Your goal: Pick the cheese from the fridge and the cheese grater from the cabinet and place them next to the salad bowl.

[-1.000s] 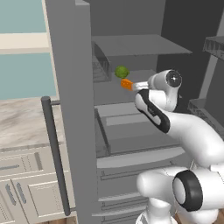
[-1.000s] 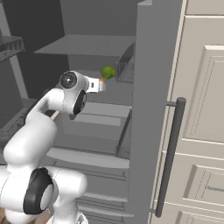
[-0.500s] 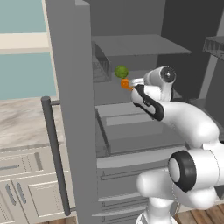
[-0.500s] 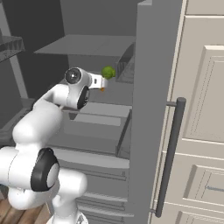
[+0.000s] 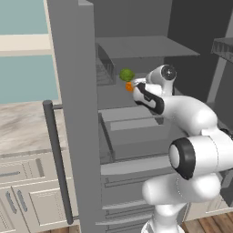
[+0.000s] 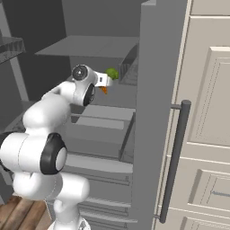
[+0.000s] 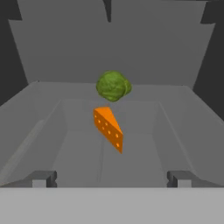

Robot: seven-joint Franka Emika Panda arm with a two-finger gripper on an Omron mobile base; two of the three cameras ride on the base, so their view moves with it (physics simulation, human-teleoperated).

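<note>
Two foods are being shown on a grey shelf inside the open fridge (image 5: 73, 91): the orange cheese (image 7: 109, 127) wedge and, just behind it, a green ball (image 7: 113, 85). Going from the left of the left base view, a marbled counter (image 5: 22, 127) above white drawers is being seen beside the fridge door, whose long dark handle (image 5: 57, 159) is standing upright. Further right, the green ball (image 5: 126, 74) and the cheese (image 5: 129, 86) are being seen close together, the cheese lower and just in front of the white arm's hand. In the hand view, the cheese is lying ahead of the fingers (image 7: 112, 178), centred between them and not being touched. The fingers are being held wide apart with nothing between them. In the right base view, the cheese (image 6: 104, 89) is peeking out just below the green ball (image 6: 112, 73).
</note>
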